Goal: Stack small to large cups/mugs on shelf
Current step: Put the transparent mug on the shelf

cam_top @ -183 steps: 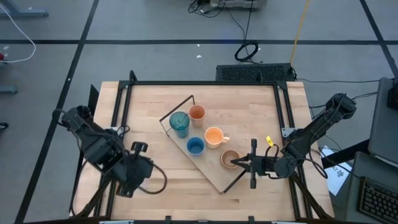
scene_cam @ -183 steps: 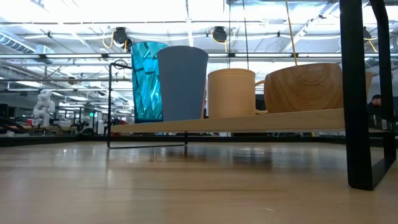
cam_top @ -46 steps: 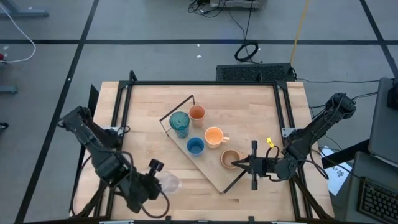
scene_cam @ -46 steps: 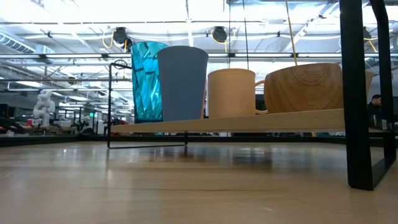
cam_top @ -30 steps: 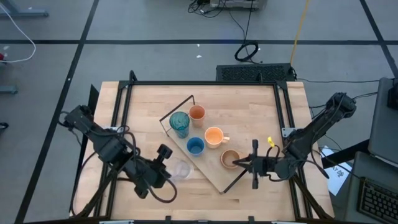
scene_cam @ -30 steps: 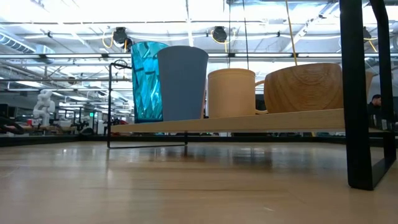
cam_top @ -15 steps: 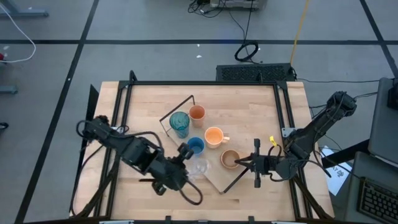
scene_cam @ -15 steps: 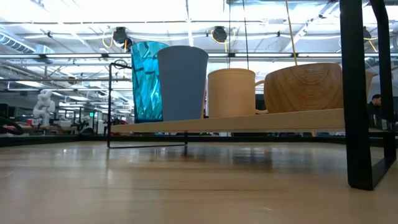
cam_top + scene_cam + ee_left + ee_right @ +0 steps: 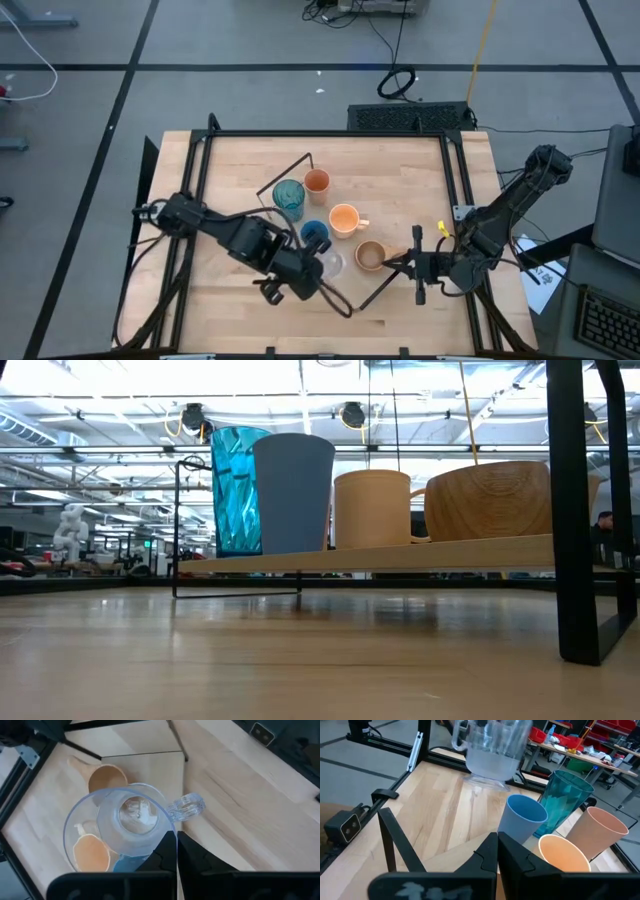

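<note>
- the clear glass mug [image 9: 329,264] hangs over the shelf [image 9: 345,283], between the blue cup [image 9: 315,236] and tan mug [image 9: 371,256]; my left claw [image 9: 312,266] grips it.
- it could clip either neighbour going down, or slip.
- my right claw [image 9: 402,264] waits closed just right of the tan mug.

Floor [image 9: 250,40]: grey, crossed by dark lines; black cable coil [image 9: 397,82] at 12 o'clock of the table [image 9: 400,170]. Ceiling: bright strip lighting [image 9: 120,380], exposed beams. Red bins [image 9: 615,727] on workbenches beyond.
</note>
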Tool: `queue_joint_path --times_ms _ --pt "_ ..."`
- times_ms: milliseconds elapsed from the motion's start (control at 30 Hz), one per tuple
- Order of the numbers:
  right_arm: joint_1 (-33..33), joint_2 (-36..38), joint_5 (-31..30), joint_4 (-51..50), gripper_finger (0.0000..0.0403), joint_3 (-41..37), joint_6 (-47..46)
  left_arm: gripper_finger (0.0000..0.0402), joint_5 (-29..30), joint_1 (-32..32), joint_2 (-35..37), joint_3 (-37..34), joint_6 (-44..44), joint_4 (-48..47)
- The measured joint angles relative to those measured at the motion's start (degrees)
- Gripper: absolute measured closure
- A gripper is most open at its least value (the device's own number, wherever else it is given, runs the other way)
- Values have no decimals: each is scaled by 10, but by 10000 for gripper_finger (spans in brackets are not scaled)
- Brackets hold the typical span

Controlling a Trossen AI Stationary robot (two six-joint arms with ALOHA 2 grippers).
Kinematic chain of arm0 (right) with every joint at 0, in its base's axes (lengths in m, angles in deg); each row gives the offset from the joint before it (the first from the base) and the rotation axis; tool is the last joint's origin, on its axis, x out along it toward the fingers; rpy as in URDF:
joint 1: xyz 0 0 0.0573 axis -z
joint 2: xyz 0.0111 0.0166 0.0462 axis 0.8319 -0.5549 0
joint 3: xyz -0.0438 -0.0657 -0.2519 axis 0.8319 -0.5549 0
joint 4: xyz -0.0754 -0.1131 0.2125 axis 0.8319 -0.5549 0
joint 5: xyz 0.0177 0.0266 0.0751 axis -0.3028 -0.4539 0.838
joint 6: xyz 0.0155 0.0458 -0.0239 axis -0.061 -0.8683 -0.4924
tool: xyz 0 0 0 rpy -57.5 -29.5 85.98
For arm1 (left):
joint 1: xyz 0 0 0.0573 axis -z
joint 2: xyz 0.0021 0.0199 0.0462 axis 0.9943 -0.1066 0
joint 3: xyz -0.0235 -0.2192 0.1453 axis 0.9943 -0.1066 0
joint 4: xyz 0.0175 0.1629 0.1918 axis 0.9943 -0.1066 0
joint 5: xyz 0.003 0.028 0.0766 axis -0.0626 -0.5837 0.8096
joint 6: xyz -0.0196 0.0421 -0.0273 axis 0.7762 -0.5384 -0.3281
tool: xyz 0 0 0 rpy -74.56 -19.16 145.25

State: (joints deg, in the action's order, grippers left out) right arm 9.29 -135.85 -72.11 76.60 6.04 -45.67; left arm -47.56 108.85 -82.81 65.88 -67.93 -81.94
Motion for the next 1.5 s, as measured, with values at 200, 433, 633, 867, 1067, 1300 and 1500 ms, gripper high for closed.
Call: queue_joint_path --times_ms 200,433,633,867,1067,1300,1500 --pt "0 0 -1 -3 403 0 0 401 -6 -17 -11 0 -8 -4" --pt "0 0 -1 -3 403 0 2 401 -10 -17 -29 0 -11 -8" --pt "0 0 -2 -4 403 0 2 401 -9 -16 -43 0 -8 -15" --pt "0 0 -30 -11 403 0 2 401 0 -16 -56 0 -6 -16" --pt "0 0 -31 -11 403 0 0 401 -3 -18 -72 -1 -8 -7" --pt "0 0 -31 -13 403 0 0 401 -12 -20 -88 -2 -30 17" --pt "0 0 -31 -16 403 0 0 401 -25 -30 -114 -2 -37 25"
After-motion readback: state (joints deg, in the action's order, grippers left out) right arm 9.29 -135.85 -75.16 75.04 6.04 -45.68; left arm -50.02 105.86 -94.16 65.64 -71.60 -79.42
